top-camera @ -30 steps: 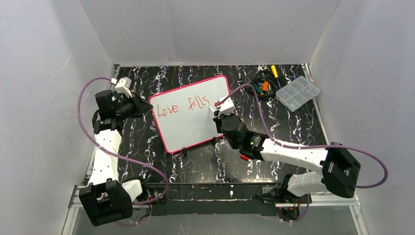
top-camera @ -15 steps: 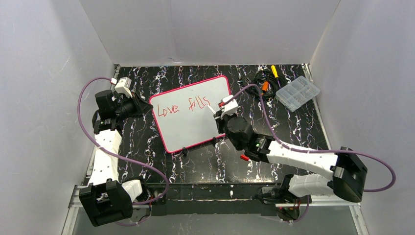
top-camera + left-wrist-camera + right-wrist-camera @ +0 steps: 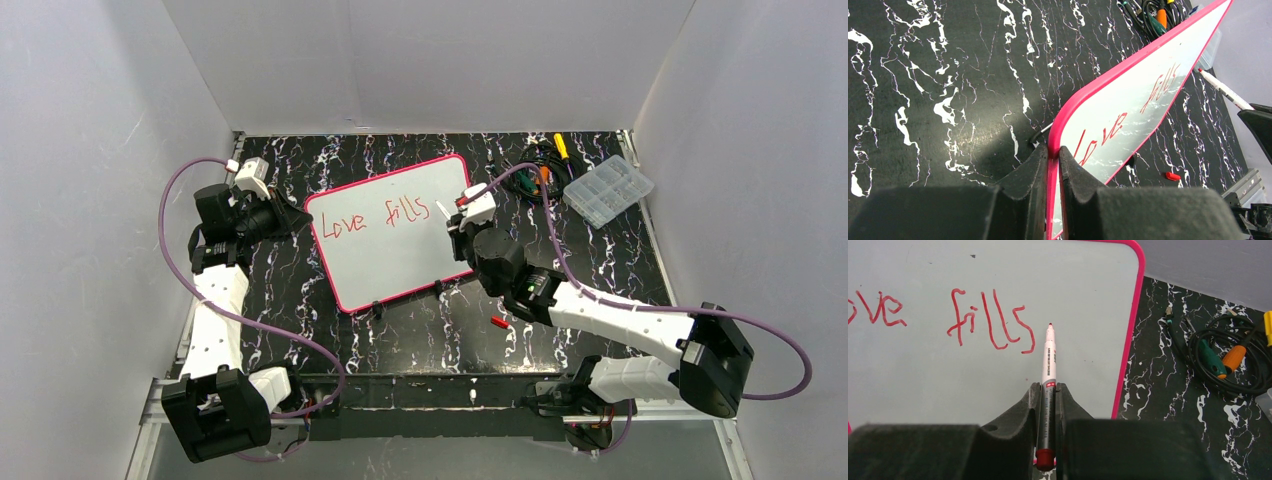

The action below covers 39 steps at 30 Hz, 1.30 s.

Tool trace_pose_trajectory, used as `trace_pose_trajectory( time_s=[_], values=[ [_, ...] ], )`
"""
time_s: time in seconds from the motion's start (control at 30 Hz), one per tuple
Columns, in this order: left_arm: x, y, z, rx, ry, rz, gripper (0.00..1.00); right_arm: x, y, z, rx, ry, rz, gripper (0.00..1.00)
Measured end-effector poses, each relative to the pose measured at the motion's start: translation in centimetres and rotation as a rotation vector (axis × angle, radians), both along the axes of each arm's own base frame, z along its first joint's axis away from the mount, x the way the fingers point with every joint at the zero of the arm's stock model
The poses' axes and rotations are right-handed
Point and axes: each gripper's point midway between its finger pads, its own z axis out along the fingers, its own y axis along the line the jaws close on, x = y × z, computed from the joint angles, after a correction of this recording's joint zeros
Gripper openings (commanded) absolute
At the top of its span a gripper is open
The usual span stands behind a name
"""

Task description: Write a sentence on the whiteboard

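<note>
The whiteboard, white with a pink-red rim, lies tilted on the black marble table. Its top line reads "Love fills" in red; this is the part of the sentence that shows. My left gripper is shut on the board's left rim. My right gripper is shut on a white marker with a red rear plug. The marker's red tip points at the board just right of the "s" in "fills". Whether the tip touches the board I cannot tell. The marker also shows from above.
A small red cap lies on the table in front of the board. At the back right sit a clear compartment box, a bundle of black cables with orange and green handles and a yellow-handled tool.
My right arm has risen a little and shifted slightly right, keeping the marker just past the end of "fills". The writing and the left gripper are unchanged.
</note>
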Motion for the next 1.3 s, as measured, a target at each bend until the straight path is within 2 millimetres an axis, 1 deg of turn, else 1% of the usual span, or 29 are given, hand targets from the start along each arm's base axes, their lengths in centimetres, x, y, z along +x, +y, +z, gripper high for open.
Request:
trace_pose_trajectory(
  time_s=[0.17,0.3,0.37,0.57,0.63,0.67,0.77,0.87,1.0,1.13,1.3],
  values=[
    [0.0,0.0,0.0,-0.002,0.0,-0.003,0.03,-0.3,0.4,0.0,0.003,0.004,0.029,0.01],
    [0.0,-0.1,0.0,-0.002,0.0,-0.003,0.03,-1.4,1.6,0.2,0.026,0.014,0.124,0.01],
    [0.0,-0.1,0.0,-0.002,0.0,-0.003,0.03,-2.5,2.6,0.3,0.042,0.023,0.187,0.01],
    [0.0,-0.1,0.0,-0.002,0.0,-0.003,0.02,-7.2,7.2,1.0,0.115,0.032,0.389,0.01],
    [0.0,-0.1,0.0,-0.002,0.0,-0.003,0.02,-8.3,8.6,0.5,0.118,0.037,0.426,0.01],
    [0.0,-0.1,0.0,-0.002,0.0,-0.003,0.02,-8.7,9.2,-0.1,0.109,0.046,0.439,0.01],
    [0.0,-0.1,0.0,-0.002,0.0,-0.003,0.02,-9.1,10.3,-2.4,0.063,0.069,0.437,0.01],
    [0.0,-0.1,0.0,-0.002,0.0,-0.003,0.02,-9.1,10.8,-4.1,0.022,0.087,0.436,0.01],
    [0.0,-0.1,0.0,-0.002,0.0,-0.003,0.02,-9.0,12.4,-4.3,0.019,0.092,0.456,0.01],
    [0.0,-0.1,0.0,-0.002,0.0,-0.003,0.02,-9.4,14.0,-4.4,0.03,0.093,0.496,0.01],
    [0.0,-0.1,0.0,-0.002,0.0,-0.003,0.02,-9.6,14.8,-5.0,0.022,0.099,0.511,0.01]
  ],
)
